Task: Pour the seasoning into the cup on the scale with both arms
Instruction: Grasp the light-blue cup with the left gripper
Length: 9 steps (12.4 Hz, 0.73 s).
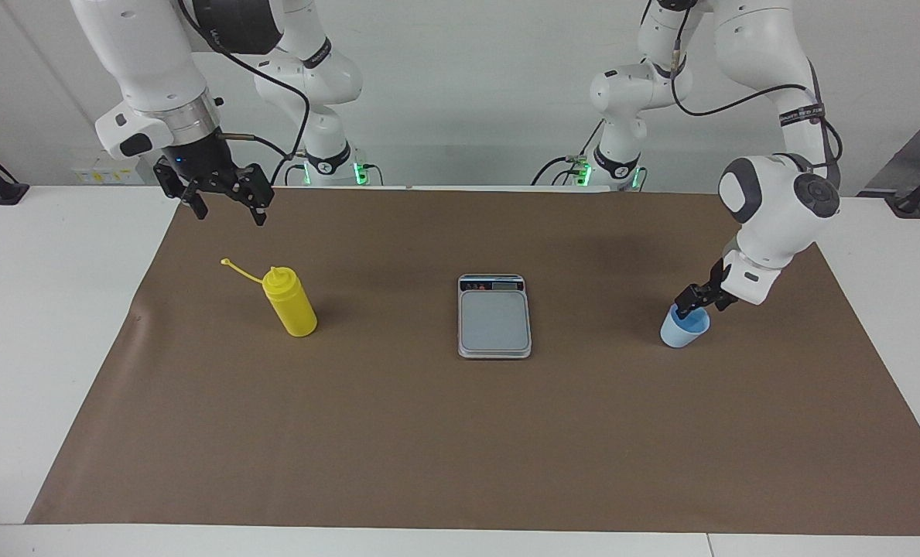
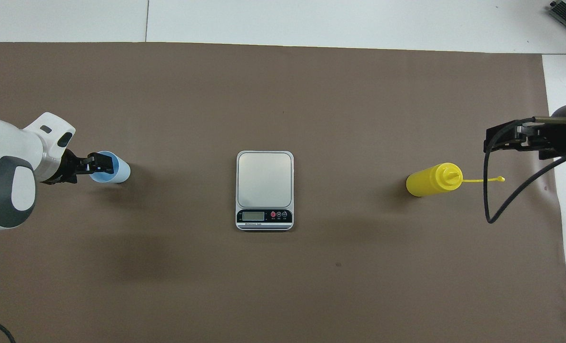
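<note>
Left gripper (image 1: pixel 692 303) is sitting at the cup (image 1: pixel 684 331) rim, toward the left arm's end of the mat (image 1: pixel 460 449); overhead, fingertips are overlapping the cup's mouth at about its 9 o'clock edge. Fingers are spread, nothing clamped yet; can't tell whether one finger is already inside the rim or just above it. Cup is standing upright on the mat, not on the scale (image 1: pixel 494 316), which is lying mid-mat with display end toward the robots. From the cup, scale is sitting at roughly 3 o'clock in the overhead view, well apart, so I'm judging the coming move as: pinch the rim, lift, carry sideways toward the middle. Left arm is clearly the nearer one for that. Right gripper (image 1: pixel 222 199) is hanging open and empty in the air, over the mat toward the right arm's end, waiting. Bottle (image 1: pixel 292 305) is standing upright below it, on the mat, nozzle up, cap strap (image 1: pixel 240 270) sticking out away from the scale. Bottle is untouched; pouring not started.
</note>
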Motion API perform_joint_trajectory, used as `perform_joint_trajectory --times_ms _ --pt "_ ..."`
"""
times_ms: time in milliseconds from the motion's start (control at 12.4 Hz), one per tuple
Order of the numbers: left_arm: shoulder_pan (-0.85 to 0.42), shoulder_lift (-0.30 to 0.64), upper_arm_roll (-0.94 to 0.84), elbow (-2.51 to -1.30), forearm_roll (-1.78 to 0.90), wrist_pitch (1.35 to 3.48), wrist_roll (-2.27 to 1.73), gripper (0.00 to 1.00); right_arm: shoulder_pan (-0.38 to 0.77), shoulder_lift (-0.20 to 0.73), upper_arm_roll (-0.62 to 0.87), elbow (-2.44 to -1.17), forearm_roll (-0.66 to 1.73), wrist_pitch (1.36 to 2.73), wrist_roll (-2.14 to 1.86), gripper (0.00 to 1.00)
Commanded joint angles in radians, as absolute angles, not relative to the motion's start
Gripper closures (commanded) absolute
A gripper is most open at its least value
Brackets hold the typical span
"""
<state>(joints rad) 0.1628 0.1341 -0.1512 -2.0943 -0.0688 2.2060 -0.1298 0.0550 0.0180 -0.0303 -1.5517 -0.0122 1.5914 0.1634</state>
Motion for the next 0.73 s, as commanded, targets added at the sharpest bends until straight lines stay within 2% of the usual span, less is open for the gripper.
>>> perform_joint_trajectory --times_ms 0,242,322,484,564,645 --pt "0.15 0.11 -0.144 -2.161 -0.086 2.276 -0.138 0.0 0.046 0.0 -0.029 -1.568 0.005 1.589 0.138 0.0" --pt "0.15 0.117 -0.143 -2.177 -0.086 2.306 -0.138 0.0 0.046 0.0 -0.029 -1.568 0.005 1.589 0.138 0.0" --pt "0.15 0.117 -0.143 -2.177 -0.086 2.304 -0.138 0.16 0.046 0.0 -0.029 -1.568 0.005 1.589 0.14 0.0" --pt "0.15 0.117 -0.143 -2.171 -0.086 2.293 -0.138 0.64 0.046 0.0 -0.029 -1.568 0.005 1.589 0.138 0.0" --pt "0.15 0.118 -0.143 -2.169 -0.086 2.292 -0.132 0.97 0.046 0.0 -0.029 -1.568 0.005 1.589 0.14 0.0" --pt "0.149 0.118 -0.143 -2.169 -0.08 2.292 -0.121 1.0 0.046 0.0 -0.029 -1.568 0.005 1.589 0.138 0.0"
